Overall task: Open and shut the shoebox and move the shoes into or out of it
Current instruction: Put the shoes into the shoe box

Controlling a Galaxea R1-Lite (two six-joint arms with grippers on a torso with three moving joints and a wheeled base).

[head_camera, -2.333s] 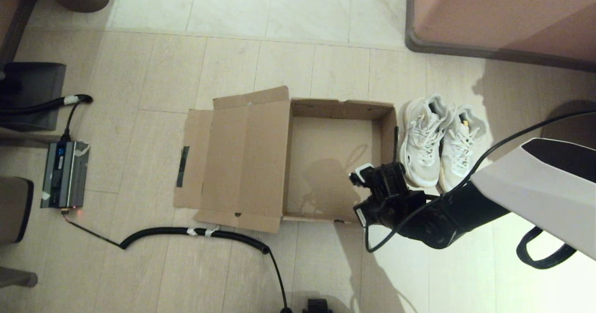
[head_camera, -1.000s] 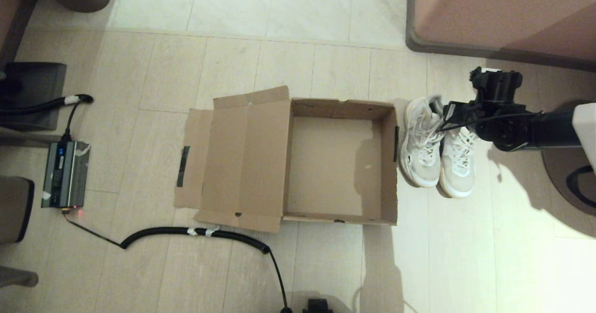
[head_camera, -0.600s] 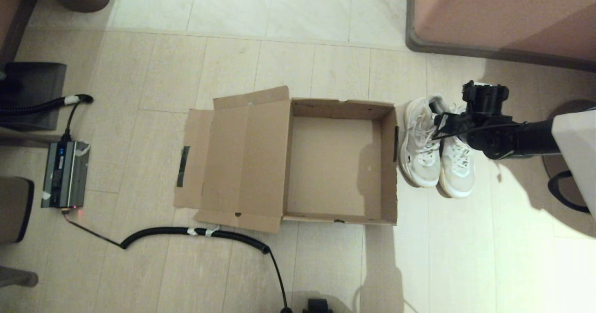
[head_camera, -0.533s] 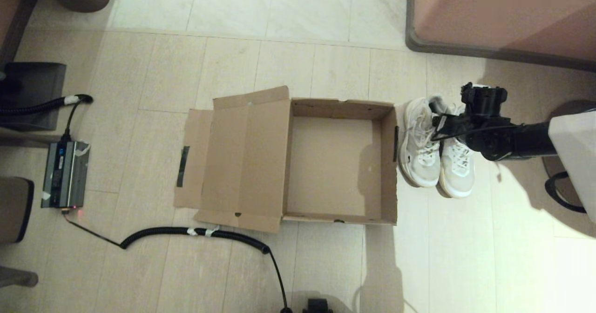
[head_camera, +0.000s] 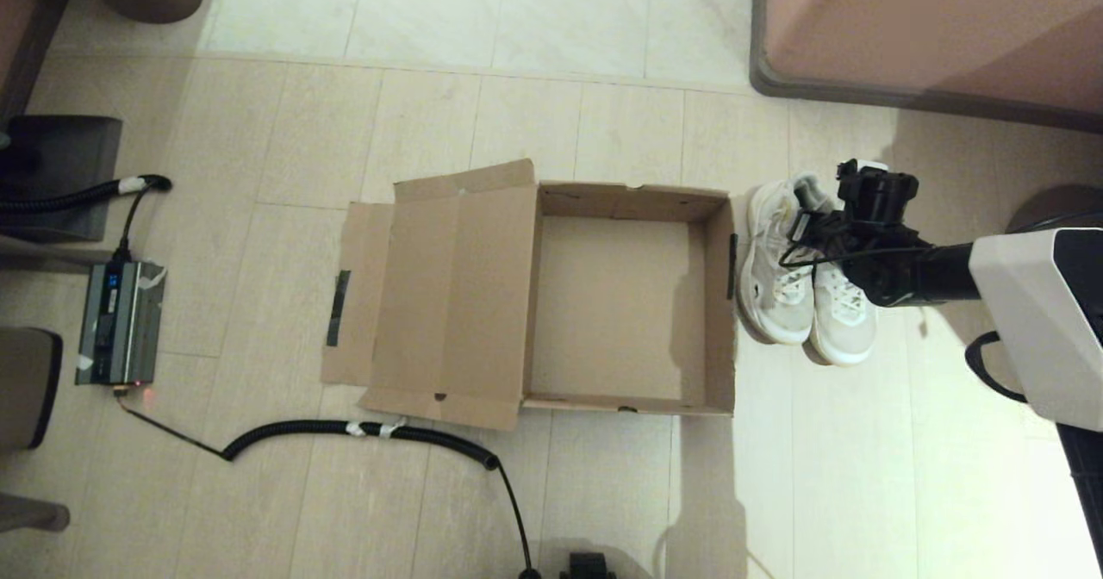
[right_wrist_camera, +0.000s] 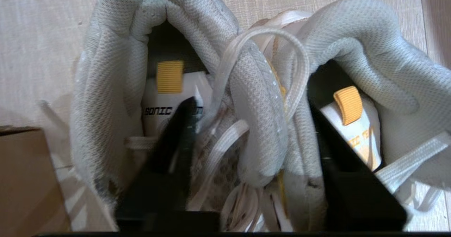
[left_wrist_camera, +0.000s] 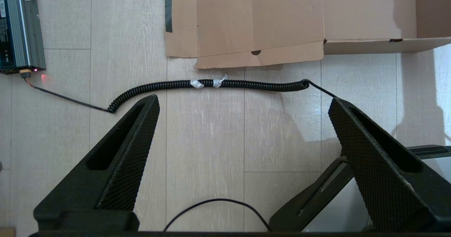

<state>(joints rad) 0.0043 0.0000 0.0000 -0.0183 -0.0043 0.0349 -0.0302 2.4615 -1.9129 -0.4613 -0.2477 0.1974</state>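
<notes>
The brown shoebox (head_camera: 719, 303) lies on the floor with nothing inside and its lid (head_camera: 448, 295) folded flat out to the left. Just right of it stand the white mesh shoes (head_camera: 775, 303), side by side. My right gripper (head_camera: 823, 226) is down over their heel ends. In the right wrist view it (right_wrist_camera: 250, 120) is open, one finger inside each shoe opening, with the two adjoining collars (right_wrist_camera: 260, 99) and lace loops between the fingers. My left gripper (left_wrist_camera: 243, 103) hangs open above bare floor in front of the box (left_wrist_camera: 260, 18) and is out of the head view.
A black coiled cable (head_camera: 362, 430) runs along the floor before the lid to a grey power unit (head_camera: 116, 320) at the left. Pink furniture (head_camera: 931, 28) stands at the back right. A dark object (head_camera: 60, 174) sits at the far left.
My right arm swung from the box's front right corner out beyond the shoes, then came in and down until its fingers entered the shoe openings. Box and shoes stayed in place.
</notes>
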